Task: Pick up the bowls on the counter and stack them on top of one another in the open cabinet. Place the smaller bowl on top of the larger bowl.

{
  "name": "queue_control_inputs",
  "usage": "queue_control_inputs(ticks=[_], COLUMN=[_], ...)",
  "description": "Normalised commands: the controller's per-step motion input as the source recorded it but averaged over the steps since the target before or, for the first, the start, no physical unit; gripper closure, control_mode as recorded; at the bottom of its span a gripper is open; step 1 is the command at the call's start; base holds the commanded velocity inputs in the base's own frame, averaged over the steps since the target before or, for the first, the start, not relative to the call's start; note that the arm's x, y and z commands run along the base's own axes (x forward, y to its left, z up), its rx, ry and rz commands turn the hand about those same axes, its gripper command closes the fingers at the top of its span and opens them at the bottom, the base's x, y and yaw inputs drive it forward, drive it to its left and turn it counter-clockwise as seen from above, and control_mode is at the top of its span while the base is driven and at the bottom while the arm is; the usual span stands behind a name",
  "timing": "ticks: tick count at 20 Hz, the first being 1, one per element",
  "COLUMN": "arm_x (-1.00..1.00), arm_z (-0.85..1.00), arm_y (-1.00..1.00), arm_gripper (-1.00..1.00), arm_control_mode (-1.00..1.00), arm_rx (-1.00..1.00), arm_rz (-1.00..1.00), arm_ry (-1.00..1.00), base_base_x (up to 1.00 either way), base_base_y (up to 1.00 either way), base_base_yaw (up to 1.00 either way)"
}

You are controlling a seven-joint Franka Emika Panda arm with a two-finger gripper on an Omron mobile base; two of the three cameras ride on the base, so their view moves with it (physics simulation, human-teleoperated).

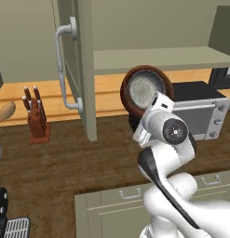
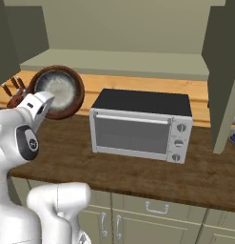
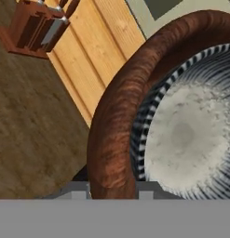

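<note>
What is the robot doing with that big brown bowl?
The robot's gripper is pinching the rim of the larger bowl and holding it up in the air, tipped on its side. The smaller bowl sits nested inside it, so both are being carried together. They hang above the counter, next to the toaster oven and just below the shelf of the open cabinet. The bowls are not on that shelf yet. A knife block stands off to the side.

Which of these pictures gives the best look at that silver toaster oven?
The right base view: the toaster oven sits whole there, showing its door, handle and knobs. The left base view catches its right part, behind the arm and the larger bowl.
</note>
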Motion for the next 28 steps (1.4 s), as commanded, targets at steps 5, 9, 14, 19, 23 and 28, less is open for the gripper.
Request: queue_control_inputs(ticks=[5, 9, 14, 19, 23, 28], arm_x=[0.12, 0.16, 0.01, 0.22, 0.85, 0.87], arm_z=[1.00, 1.00, 0.20, 0.69, 0.03, -0.25], arm_y=[-0.12, 0.00, 0.00, -0.16, -0.01, -0.02], arm_gripper=[1.00, 1.00, 1.00, 1.00, 1.00, 1.00], arm_control_mode=[-1.00, -1.00, -1.00, -1.00, -1.00, -1.00], arm_rx=[-0.05, -0.11, -0.07, 0.00, 0.00, -0.11], arm_rz=[0.10, 0.10, 0.00, 0.00, 0.00, 0.00], arm_ry=[0.12, 0.46, -0.13, -0.19, 0.08, 0.02], base_base_x=[0.00, 0.00, 0.00, 0.00, 0.00, 0.00], base_base_y=[0.00, 0.00, 0.00, 0.00, 0.00, 0.00], base_base_yaw=[0.00, 0.00, 0.00, 0.00, 0.00, 0.00])
